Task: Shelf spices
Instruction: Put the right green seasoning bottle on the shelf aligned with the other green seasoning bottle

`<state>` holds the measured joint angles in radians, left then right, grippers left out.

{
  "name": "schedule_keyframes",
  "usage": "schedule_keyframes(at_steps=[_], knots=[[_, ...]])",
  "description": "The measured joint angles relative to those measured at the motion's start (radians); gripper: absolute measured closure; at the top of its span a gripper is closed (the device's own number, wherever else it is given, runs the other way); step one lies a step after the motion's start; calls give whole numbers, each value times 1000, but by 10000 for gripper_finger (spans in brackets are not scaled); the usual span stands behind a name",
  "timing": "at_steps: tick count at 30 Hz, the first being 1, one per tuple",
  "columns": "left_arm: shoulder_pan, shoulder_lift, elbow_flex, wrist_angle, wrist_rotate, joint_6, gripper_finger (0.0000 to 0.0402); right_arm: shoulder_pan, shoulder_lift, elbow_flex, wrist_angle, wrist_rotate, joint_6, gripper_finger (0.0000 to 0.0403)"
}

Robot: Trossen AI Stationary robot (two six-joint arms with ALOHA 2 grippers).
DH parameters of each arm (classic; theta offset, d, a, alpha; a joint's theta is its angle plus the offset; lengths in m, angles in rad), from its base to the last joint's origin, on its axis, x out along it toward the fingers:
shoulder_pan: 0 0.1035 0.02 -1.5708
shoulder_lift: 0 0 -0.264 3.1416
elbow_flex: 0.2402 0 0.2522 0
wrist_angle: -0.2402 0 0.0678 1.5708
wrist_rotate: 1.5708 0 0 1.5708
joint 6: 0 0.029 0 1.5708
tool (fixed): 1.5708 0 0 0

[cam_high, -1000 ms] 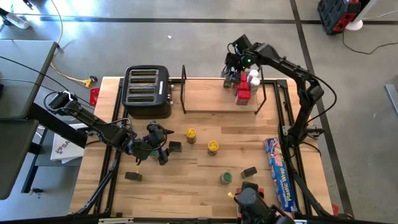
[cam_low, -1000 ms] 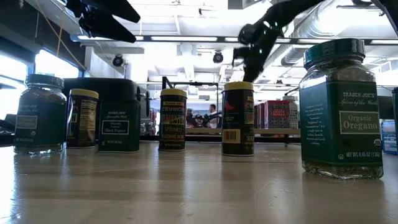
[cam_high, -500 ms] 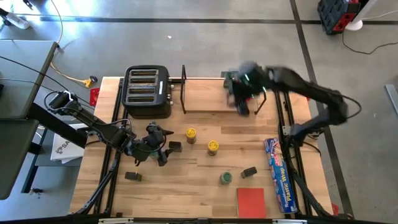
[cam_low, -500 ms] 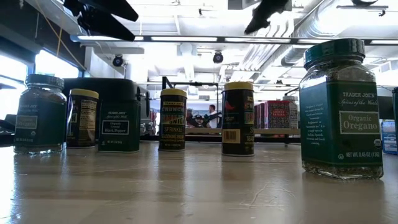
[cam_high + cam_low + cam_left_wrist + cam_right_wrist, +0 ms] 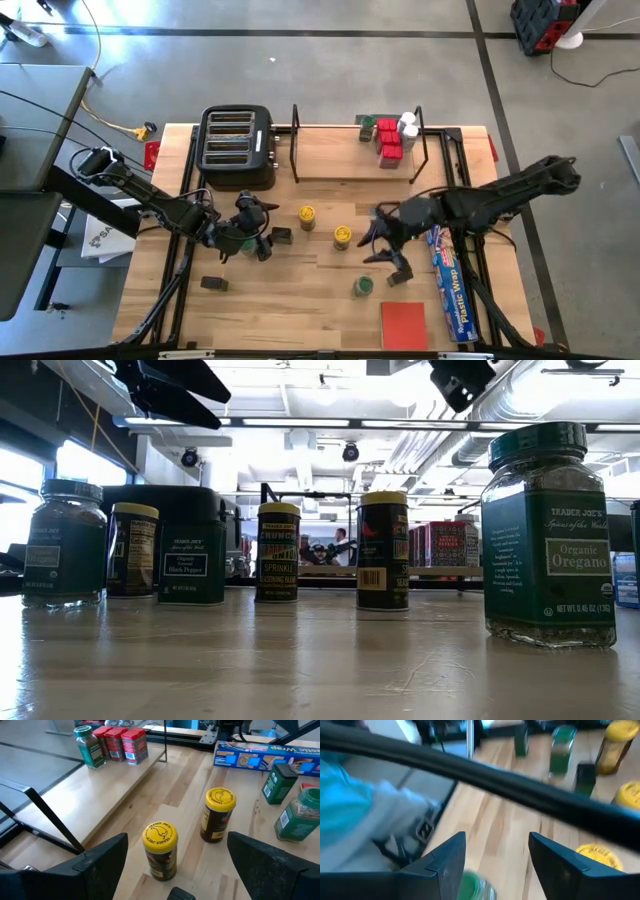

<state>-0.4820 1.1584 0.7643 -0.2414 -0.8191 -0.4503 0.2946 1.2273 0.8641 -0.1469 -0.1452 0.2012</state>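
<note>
The shelf [image 5: 350, 155], a light-wood board in a black wire frame, holds red tins and white- and green-lidded jars [image 5: 392, 140] at its right end. Loose spices stand on the table: three yellow-lidded jars [image 5: 307, 215] [image 5: 342, 236], two green-lidded jars [image 5: 362, 286] and black tins [image 5: 281, 236] [image 5: 213, 284]. My left gripper [image 5: 262, 230] hovers open beside the black tin; in its wrist view a yellow-lidded jar [image 5: 160, 850] stands ahead between the fingers. My right gripper [image 5: 383, 250] is open above the table, over a green-lidded jar [image 5: 470, 885].
A black four-slot toaster [image 5: 238, 147] stands left of the shelf. A long blue plastic-wrap box [image 5: 450, 280] lies along the table's right edge, and a flat red square [image 5: 403, 325] lies at the near edge. Bare wood shows between the shelf and the loose jars.
My right gripper has swung away from the spices at the shelf's right end, toward the table's near edge, and now hangs over the loose jars. The spices on the shelf stay standing where they were.
</note>
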Motion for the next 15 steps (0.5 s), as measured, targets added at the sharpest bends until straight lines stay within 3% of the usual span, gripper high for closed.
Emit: schedule_keyframes(at_steps=[10, 15], knots=[[0, 0, 0, -1, 17, -17, 64, 204, 242, 236, -319, 195, -68, 100], [0, 0, 0, -1, 26, -17, 64, 241, 361, 324, -402, 247, -27, 85]])
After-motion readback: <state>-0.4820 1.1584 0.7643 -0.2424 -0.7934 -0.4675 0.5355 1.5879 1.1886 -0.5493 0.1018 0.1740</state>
